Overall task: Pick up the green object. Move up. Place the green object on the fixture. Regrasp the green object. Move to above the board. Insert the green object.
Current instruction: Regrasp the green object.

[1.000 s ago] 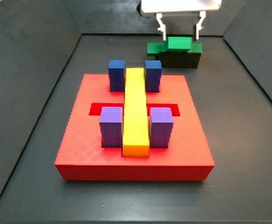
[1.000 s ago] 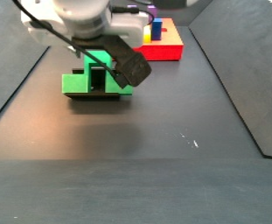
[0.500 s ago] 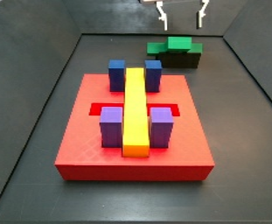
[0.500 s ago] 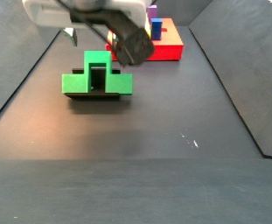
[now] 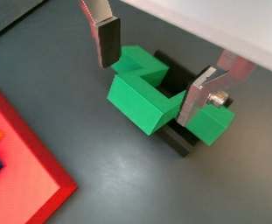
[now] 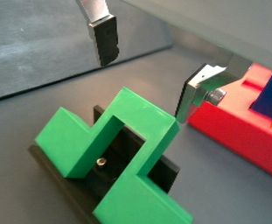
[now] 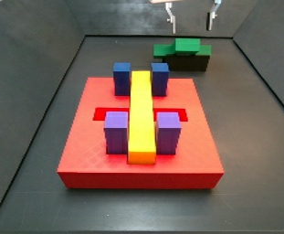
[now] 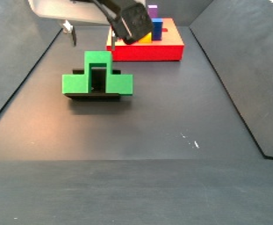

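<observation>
gripper (image 5: 156, 74) hangs above the green object (image 5: 162, 101), jaws spread wide with nothing between them, fingers (image 6: 104, 39) clear of the piece in both wrist views. green object sits below the jaws on the fixture (image 6: 132, 153), straddling its dark upright, well apart from the board (image 7: 141, 133) in both side views. board carries blue and purple blocks and the yellow bar (image 7: 142, 114), off to one side of the jaws.

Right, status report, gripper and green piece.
Gripper open, empty, hovering above the fixture. Green object seated on the fixture, not held. Board recess partly free between the blocks; nothing in the way.
</observation>
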